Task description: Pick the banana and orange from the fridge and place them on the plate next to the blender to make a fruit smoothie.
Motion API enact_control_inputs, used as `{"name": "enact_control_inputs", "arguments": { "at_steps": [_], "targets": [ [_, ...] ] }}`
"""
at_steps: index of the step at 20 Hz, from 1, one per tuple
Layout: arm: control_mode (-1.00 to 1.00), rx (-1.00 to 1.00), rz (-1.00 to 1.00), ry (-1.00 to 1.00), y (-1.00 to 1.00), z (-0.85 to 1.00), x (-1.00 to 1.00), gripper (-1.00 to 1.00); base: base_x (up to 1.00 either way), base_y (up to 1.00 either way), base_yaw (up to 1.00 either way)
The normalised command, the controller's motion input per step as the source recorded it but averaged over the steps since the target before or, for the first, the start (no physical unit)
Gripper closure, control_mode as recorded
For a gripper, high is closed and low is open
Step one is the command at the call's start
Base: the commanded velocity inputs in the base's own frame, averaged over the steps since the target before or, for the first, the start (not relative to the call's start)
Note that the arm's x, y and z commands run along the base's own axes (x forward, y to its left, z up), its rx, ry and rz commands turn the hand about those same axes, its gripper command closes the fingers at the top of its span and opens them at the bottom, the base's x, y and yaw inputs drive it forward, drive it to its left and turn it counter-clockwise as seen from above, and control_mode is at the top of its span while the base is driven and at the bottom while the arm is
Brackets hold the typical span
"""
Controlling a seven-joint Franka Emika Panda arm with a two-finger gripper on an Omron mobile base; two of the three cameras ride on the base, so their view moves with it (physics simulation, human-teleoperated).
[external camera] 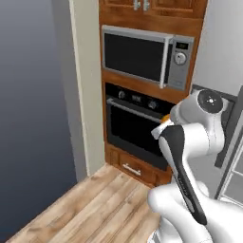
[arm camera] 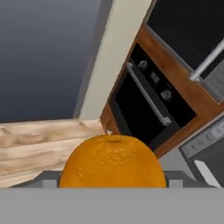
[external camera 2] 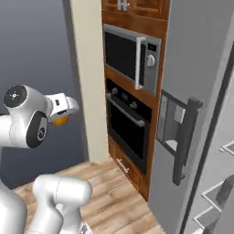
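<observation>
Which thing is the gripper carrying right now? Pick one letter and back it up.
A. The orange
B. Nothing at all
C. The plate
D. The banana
A: in the hand view the orange sits right at the gripper, a round bright-orange ball, and the right base view shows a bit of orange peeking out under the hand.

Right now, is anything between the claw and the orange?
No. The orange sits right at the claw, apparently held, with nothing between them. The fingertips are visible on both sides of the orange, in contact with it.
</observation>
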Motion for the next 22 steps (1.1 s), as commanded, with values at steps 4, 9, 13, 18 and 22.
{"name": "enact_control_inputs", "arguments": {
  "at_steps": [4, 9, 13, 18, 22],
  "targets": [
    [1.0, 0.0, 0.0, 0.0, 0.0, 0.0, 0.0, 1.0, -0.21, 0.65, 0.99],
    [1.0, 0.0, 0.0, 0.0, 0.0, 0.0, 0.0, 1.0, -0.18, 0.62, 1.0],
    [1.0, 0.0, 0.0, 0.0, 0.0, 0.0, 0.0, 1.0, -0.12, 0.47, 1.0],
    [1.0, 0.0, 0.0, 0.0, 0.0, 0.0, 0.0, 1.0, 0.28, 0.45, 0.87],
    [1.0, 0.0, 0.0, 0.0, 0.0, 0.0, 0.0, 1.0, 1.0, 0.45, 0.52]
  ]
}}
